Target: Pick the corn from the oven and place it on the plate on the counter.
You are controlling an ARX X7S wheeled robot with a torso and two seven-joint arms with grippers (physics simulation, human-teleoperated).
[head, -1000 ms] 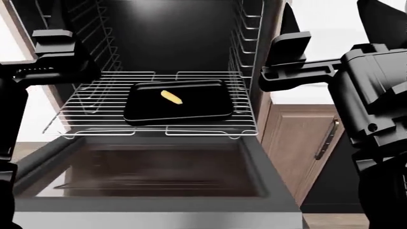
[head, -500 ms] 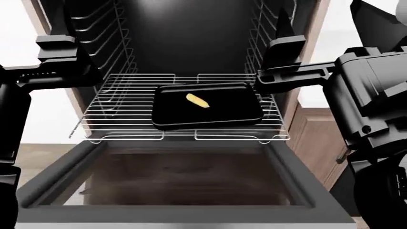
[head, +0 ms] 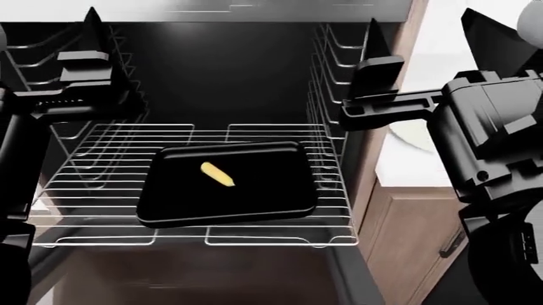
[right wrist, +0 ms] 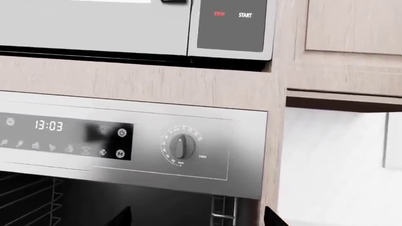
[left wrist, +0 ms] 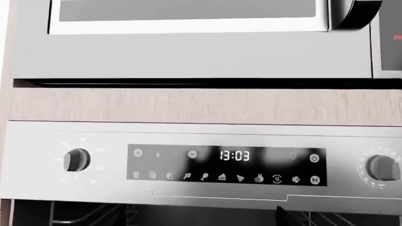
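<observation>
Inside the black-walled oven (head: 238, 70), the small yellow corn cob (head: 217, 174) is lying on a black rectangular baking tray (head: 254, 194), below and between the left gripper (head: 89, 76) and right gripper (head: 373, 79); whether either is open cannot be told.

Oven (head: 229, 76) view lower, seemingly closer, shifted left

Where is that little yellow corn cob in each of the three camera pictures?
Head view: the corn lies on the black tray on the oven's wire rack, left of centre.
Left wrist view: not in it.
Right wrist view: not in it.
Shared landmark: the oven cavity; both wrist views show its control panel clock.
</observation>
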